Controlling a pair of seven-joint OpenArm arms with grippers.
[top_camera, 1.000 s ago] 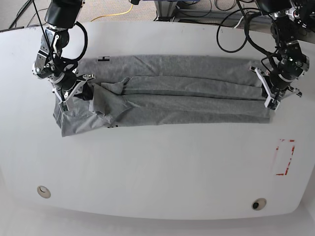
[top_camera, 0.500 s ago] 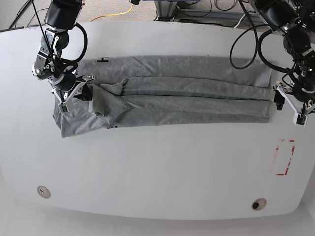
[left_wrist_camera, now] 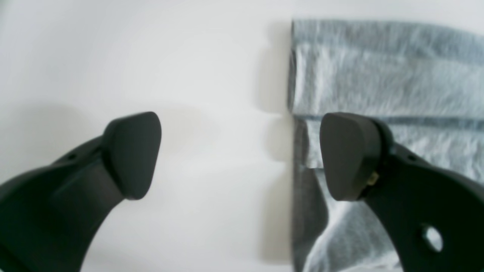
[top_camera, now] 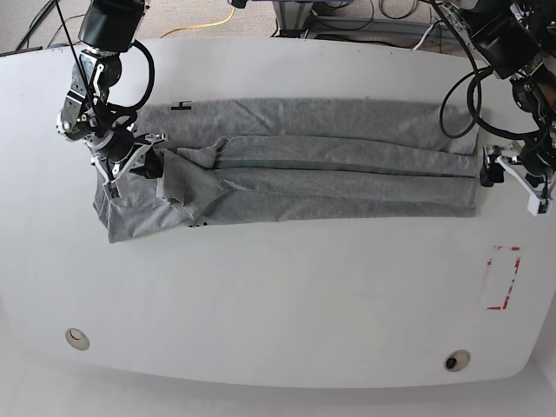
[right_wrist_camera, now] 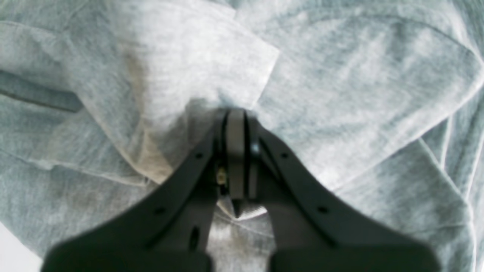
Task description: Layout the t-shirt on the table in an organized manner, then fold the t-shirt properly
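The grey t-shirt (top_camera: 330, 156) lies on the white table (top_camera: 278, 295) as a long strip folded lengthwise, with its left end bunched. At that bunched end my right gripper (top_camera: 149, 165) is shut on a fold of the fabric. The right wrist view shows the same grip: the right gripper (right_wrist_camera: 236, 124) has its jaws pressed together on a pinch of the t-shirt (right_wrist_camera: 340, 94). My left gripper (top_camera: 512, 181) hangs just off the shirt's right edge. Up close, the left gripper (left_wrist_camera: 238, 155) is open and holds nothing. One of its fingers (left_wrist_camera: 344, 155) is over the t-shirt (left_wrist_camera: 378, 75) edge and the other is over bare table (left_wrist_camera: 151, 56).
A red tape rectangle (top_camera: 504, 278) marks the table at the front right. Two round grommets (top_camera: 77, 338) (top_camera: 457, 360) sit near the front edge. Cables (top_camera: 208, 22) run behind the table's far edge. A small black mark (top_camera: 182, 105) lies at the shirt's upper left corner.
My left gripper let go of the shirt's right edge, opened wide and drew back to the right. My right gripper stayed shut on the bunched left end.
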